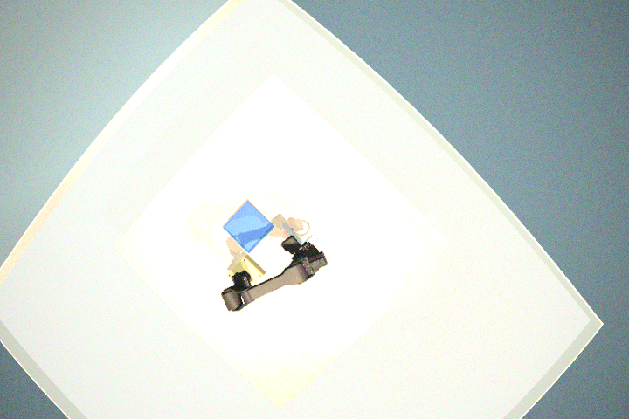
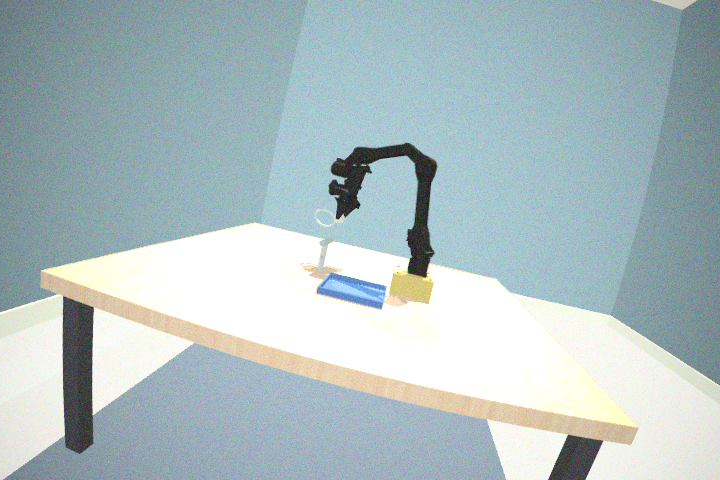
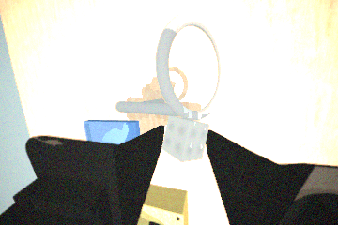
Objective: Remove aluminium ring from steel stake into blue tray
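The tabletop (image 2: 293, 316) shows pale wood grain; the blue tray (image 2: 349, 300) (image 1: 241, 236) (image 3: 94, 132) looks like smooth plastic.

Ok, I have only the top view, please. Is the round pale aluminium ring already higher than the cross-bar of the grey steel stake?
Observer: Yes. In the exterior view, the ring is up above the stake's cross-bar, with a visible gap.

Operator: Thank you. And which part of it does the black gripper hold?

Observer: The wrist view shows the ring's small pale metal tab between the fingers of the gripper.
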Robot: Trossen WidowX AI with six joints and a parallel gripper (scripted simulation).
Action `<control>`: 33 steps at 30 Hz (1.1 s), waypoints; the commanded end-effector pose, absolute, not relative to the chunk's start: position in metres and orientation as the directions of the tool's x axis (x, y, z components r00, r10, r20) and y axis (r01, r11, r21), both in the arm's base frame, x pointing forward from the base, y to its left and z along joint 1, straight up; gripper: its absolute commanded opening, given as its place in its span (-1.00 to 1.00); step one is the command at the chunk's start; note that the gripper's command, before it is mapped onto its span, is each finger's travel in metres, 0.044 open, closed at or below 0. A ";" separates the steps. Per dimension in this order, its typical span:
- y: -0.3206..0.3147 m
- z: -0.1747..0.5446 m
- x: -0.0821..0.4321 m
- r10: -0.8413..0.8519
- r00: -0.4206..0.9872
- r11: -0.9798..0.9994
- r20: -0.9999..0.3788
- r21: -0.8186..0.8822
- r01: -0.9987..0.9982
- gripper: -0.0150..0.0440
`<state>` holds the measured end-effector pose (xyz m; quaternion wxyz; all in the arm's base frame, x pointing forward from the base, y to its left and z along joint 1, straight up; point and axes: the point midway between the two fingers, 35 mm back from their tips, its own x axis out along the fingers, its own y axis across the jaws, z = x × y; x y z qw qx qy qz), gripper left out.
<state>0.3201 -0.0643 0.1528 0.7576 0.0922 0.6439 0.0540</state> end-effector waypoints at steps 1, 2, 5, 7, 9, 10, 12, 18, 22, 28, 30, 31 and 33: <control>-0.063 0.153 0.326 0.202 0.164 0.977 -0.966 0.211 0.038 -0.49; -0.063 0.153 0.328 0.202 0.164 0.977 -0.965 0.211 0.038 -0.49; -0.063 0.154 0.333 0.202 0.164 0.977 -0.965 0.211 0.038 -0.49; -0.063 0.154 0.336 0.202 0.165 0.977 -0.965 0.211 0.038 -0.49; -0.063 0.154 0.339 0.202 0.165 0.977 -0.965 0.211 0.038 -0.49; -0.063 0.154 0.341 0.202 0.165 0.977 -0.965 0.211 0.038 -0.49; -0.063 0.154 0.344 0.203 0.165 0.977 -0.965 0.211 0.038 -0.49; -0.062 0.154 0.354 0.203 0.166 0.977 -0.965 0.212 0.037 -0.49; -0.061 0.154 0.360 0.203 0.167 0.977 -0.965 0.212 0.037 -0.49; -0.060 0.153 0.370 0.203 0.168 0.977 -0.965 0.212 0.037 -0.49; -0.060 0.153 0.373 0.203 0.168 0.977 -0.965 0.212 0.037 -0.49; -0.060 0.153 0.374 0.203 0.168 0.977 -0.965 0.212 0.037 -0.49; -0.059 0.153 0.373 0.202 0.173 0.978 -0.964 0.209 0.023 -0.49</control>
